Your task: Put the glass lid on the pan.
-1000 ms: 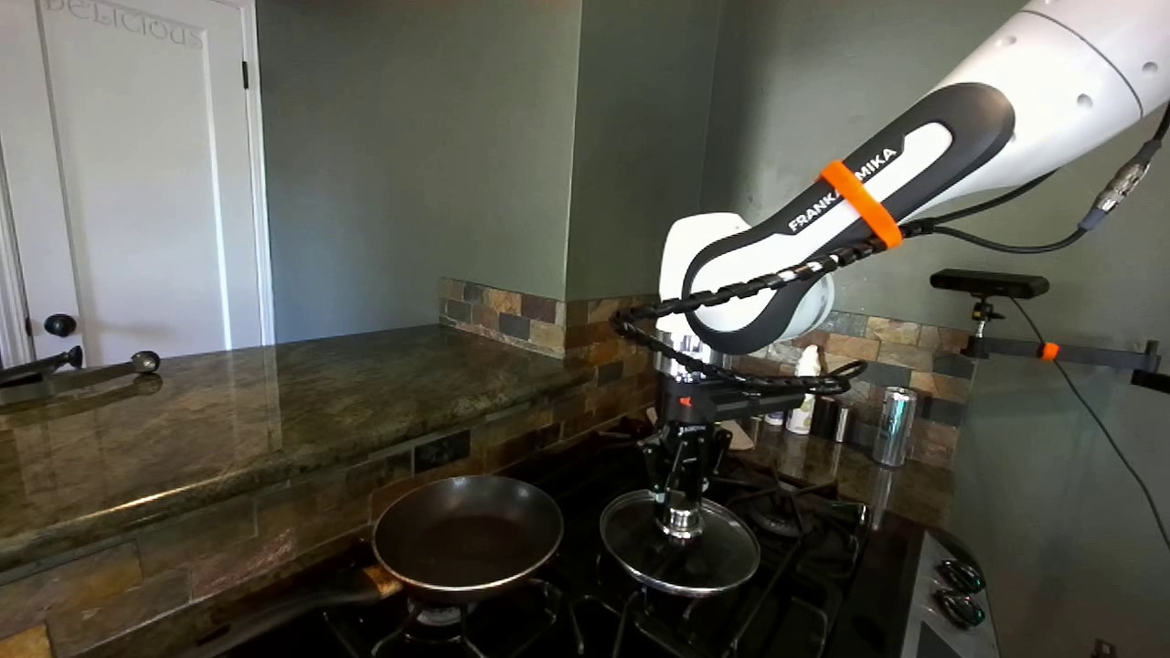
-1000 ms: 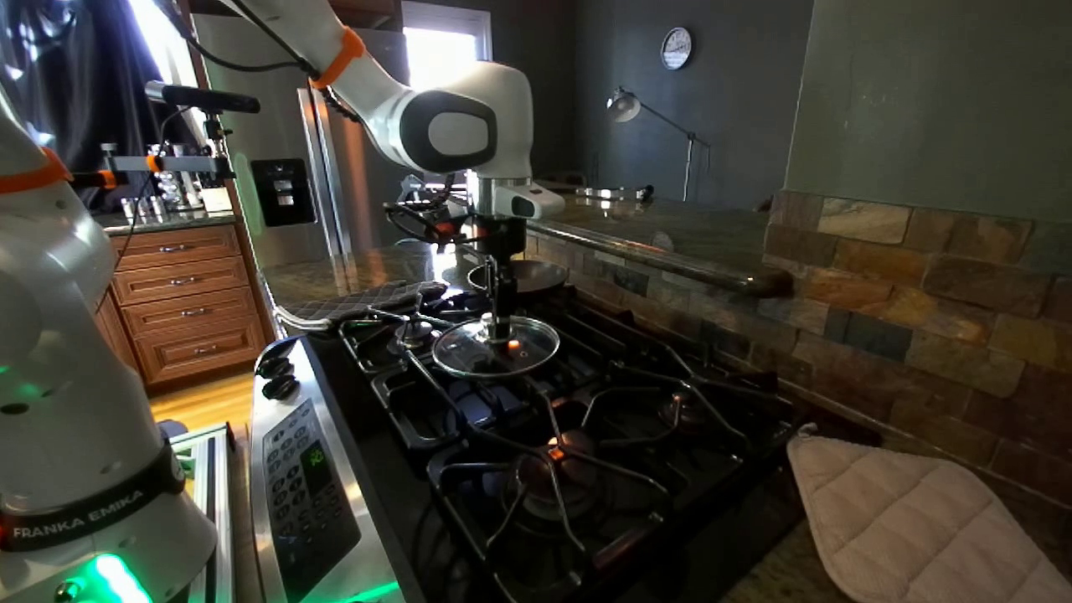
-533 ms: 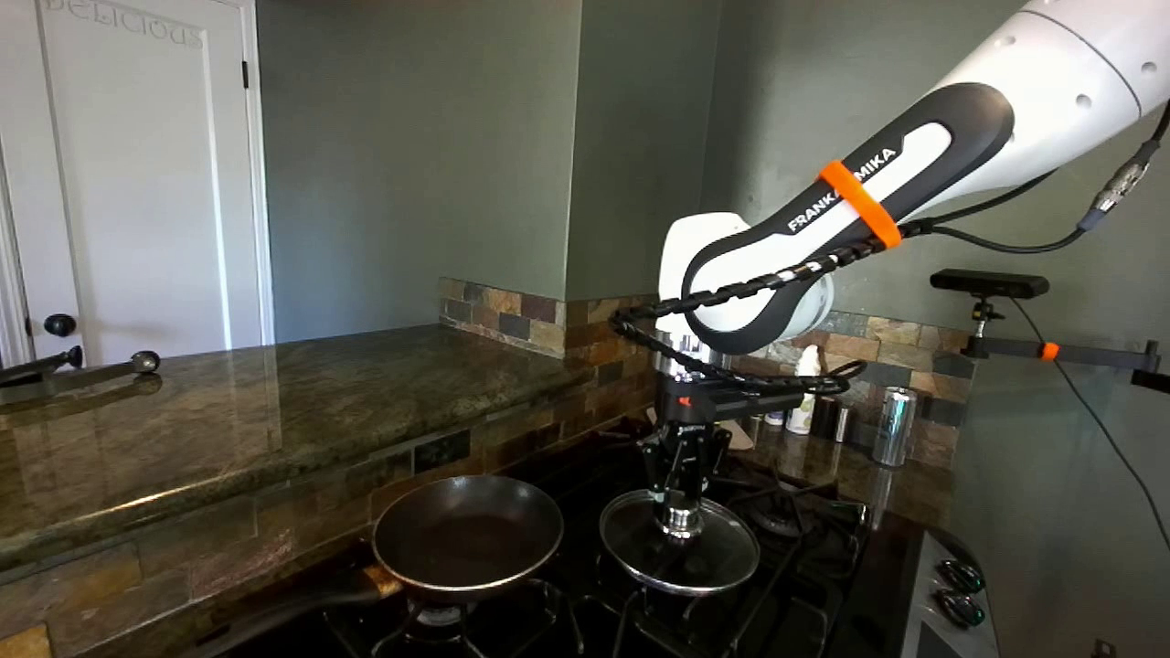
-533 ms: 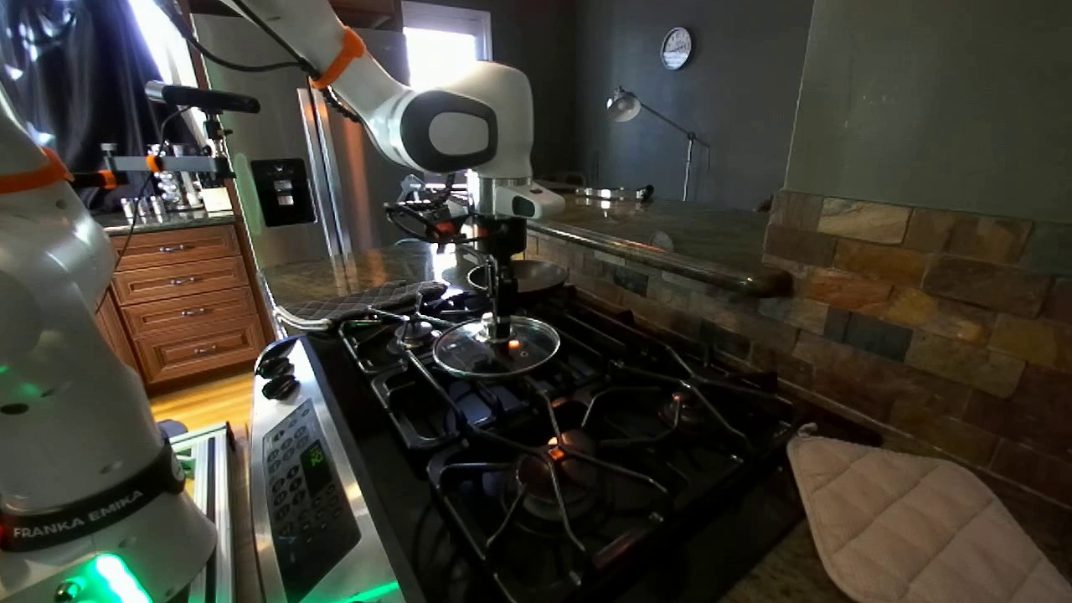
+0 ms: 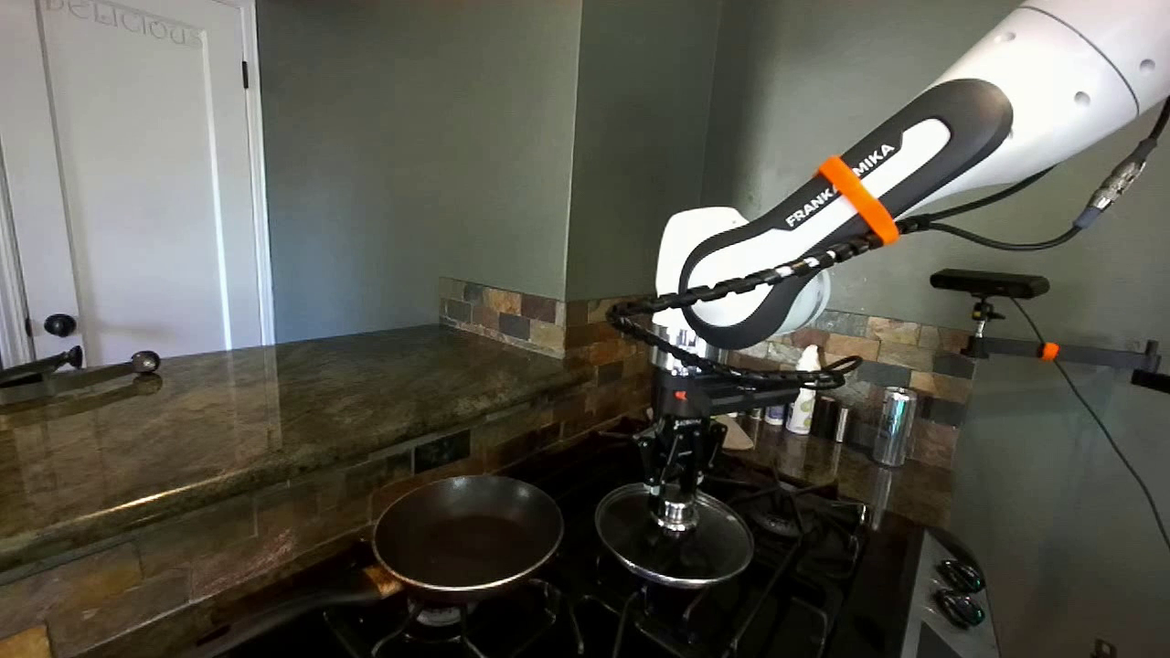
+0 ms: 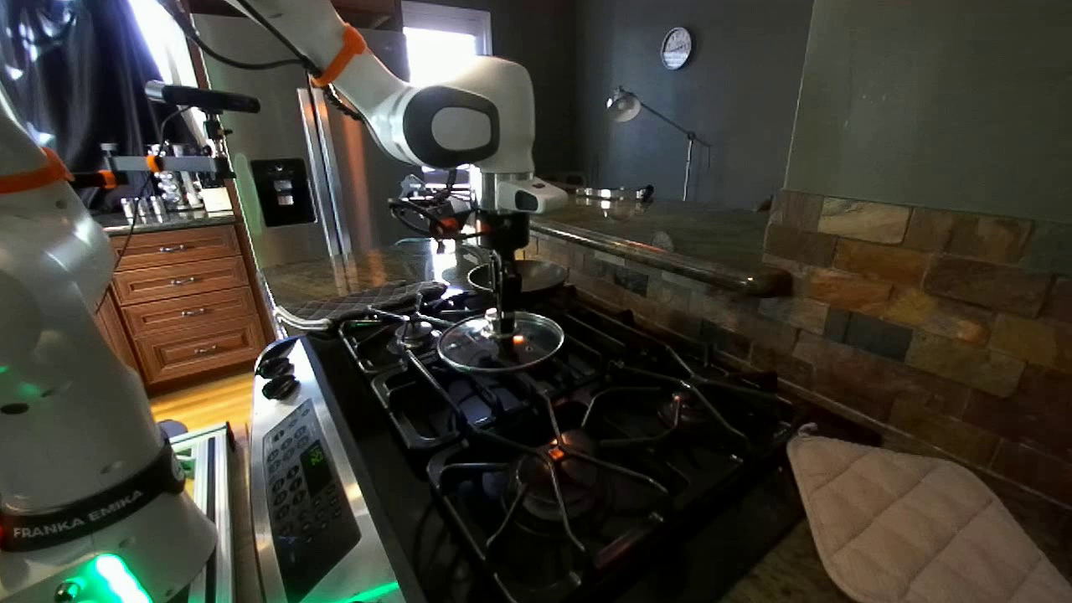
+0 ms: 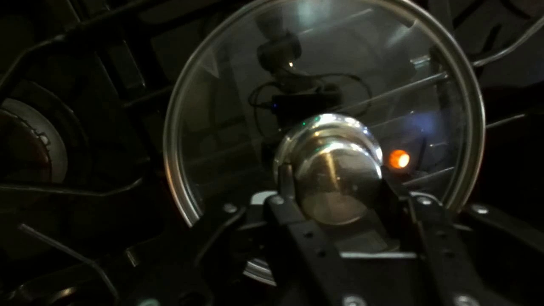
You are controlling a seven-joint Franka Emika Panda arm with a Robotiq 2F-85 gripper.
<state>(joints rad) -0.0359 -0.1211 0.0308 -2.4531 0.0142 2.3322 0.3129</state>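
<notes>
The glass lid (image 5: 722, 550) has a bright metal rim and hangs level above a burner grate, to the right of the pan (image 5: 469, 539) in an exterior view. My gripper (image 7: 338, 174) is shut on the lid's shiny metal knob (image 7: 340, 191), with one finger on each side of it. From above, the glass lid (image 7: 229, 110) shows whole except where the fingers cover its near edge. The pan is shallow, dark and uncovered, its handle pointing to the lower left. Beyond my gripper (image 6: 502, 325), the pan (image 6: 543, 275) is partly hidden in an exterior view.
Black grates (image 6: 586, 394) cover the stove. A raised stone counter (image 5: 302, 384) runs along the pan's side, above a tiled wall. A pale pot holder (image 6: 930, 519) and a dark quilted mat (image 6: 360, 303) lie at opposite ends. A steel canister (image 5: 894, 427) stands behind.
Over the last half second my gripper and the lid have risen slightly together and shifted a little towards the pan. The pan has stayed put.
</notes>
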